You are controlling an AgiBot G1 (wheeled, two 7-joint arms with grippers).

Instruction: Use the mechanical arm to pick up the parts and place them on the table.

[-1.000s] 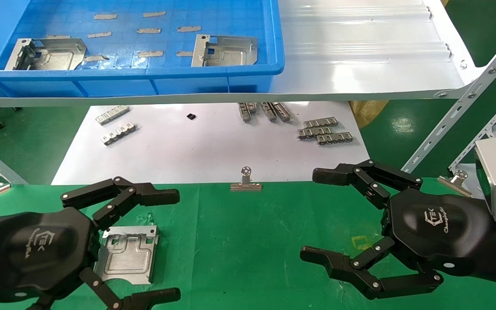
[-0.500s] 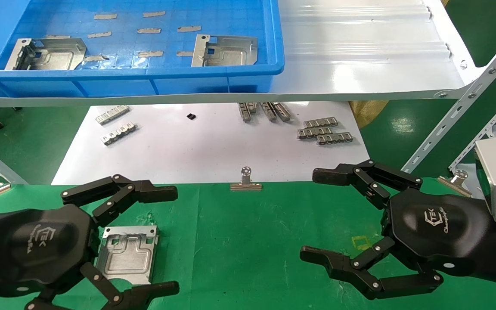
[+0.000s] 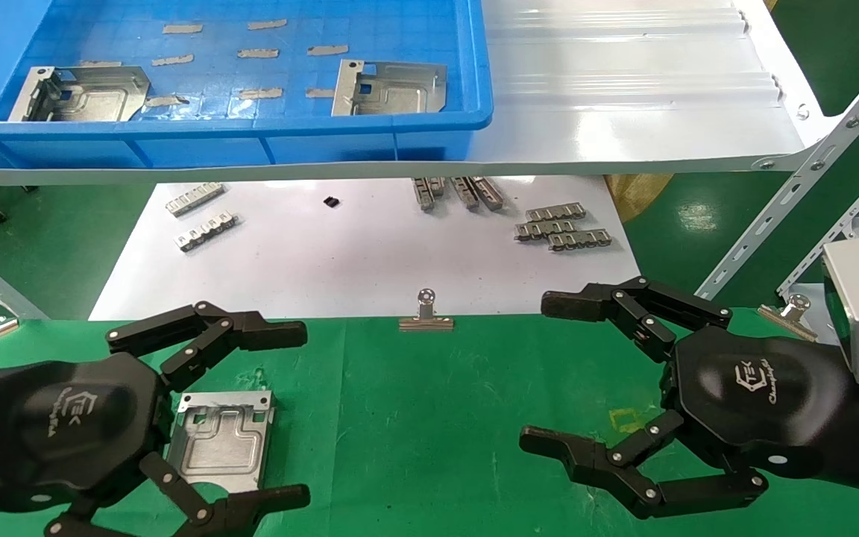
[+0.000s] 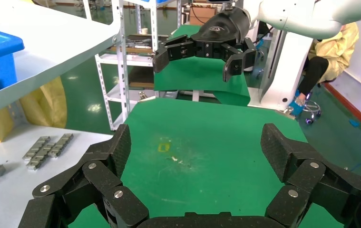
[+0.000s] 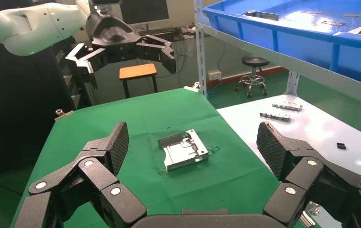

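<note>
One silver part [image 3: 222, 440] lies flat on the green table [image 3: 429, 418] at the front left. It also shows in the right wrist view [image 5: 184, 149]. My left gripper [image 3: 291, 418] is open and empty. Its palm is over the part's left edge and its fingers [image 3: 250, 332] spread on either side of the part without touching it. My right gripper [image 3: 545, 373] is open and empty above the cloth at the right, near a yellow square. Two more parts [image 3: 83, 93] [image 3: 391, 87] lie in the blue bin [image 3: 250, 127] on the shelf.
A white sheet [image 3: 370, 253] behind the cloth carries small slotted strips [image 3: 564, 227]. A binder clip [image 3: 426, 317] stands at the cloth's far edge. The white shelf [image 3: 623, 97] overhangs the back. Slanted rack struts [image 3: 772, 216] stand at the right.
My left hand has shifted slightly over the part, with its near finger a little closer in. The part and the right arm have not moved.
</note>
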